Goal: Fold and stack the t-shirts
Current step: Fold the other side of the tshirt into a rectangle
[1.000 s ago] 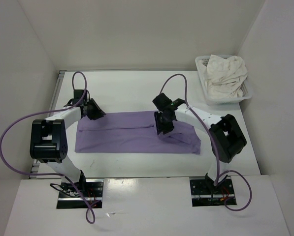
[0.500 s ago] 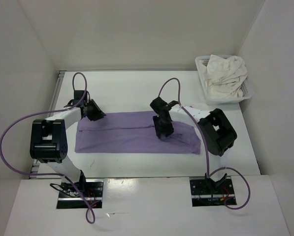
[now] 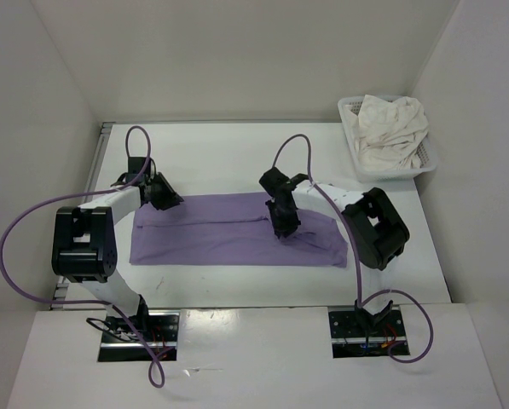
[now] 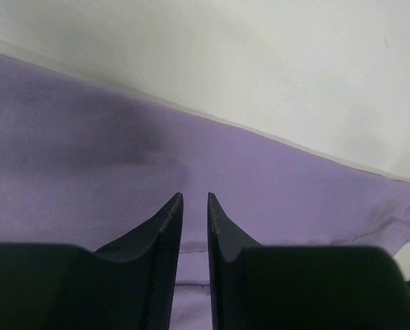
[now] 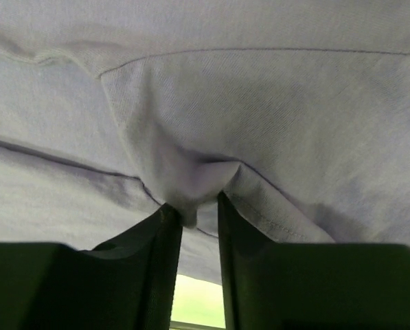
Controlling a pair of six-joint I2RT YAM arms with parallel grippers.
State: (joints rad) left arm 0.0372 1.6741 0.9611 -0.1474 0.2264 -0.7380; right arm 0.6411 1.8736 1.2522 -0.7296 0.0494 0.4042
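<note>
The lavender t-shirt (image 3: 220,240) lies on the table as a long folded band. My left gripper (image 3: 164,197) sits at its far left corner. In the left wrist view its jaws (image 4: 194,196) stand narrow with the lavender cloth (image 4: 88,151) and its hem between them. My right gripper (image 3: 284,227) is down on the right half of the band. In the right wrist view a bunched fold of the lavender cloth (image 5: 259,103) lies between the still-open fingertips (image 5: 194,206). The cream white t-shirt (image 3: 392,129) lies crumpled in the basket.
A white mesh basket (image 3: 349,111) stands at the far right corner of the table. White walls close in the left, back and right sides. Purple cables loop above both arms.
The right arm's elbow drew in toward the shirt and its gripper shifted slightly left. Its jaws narrowed around a fold of the lavender cloth. The left arm has not moved.
</note>
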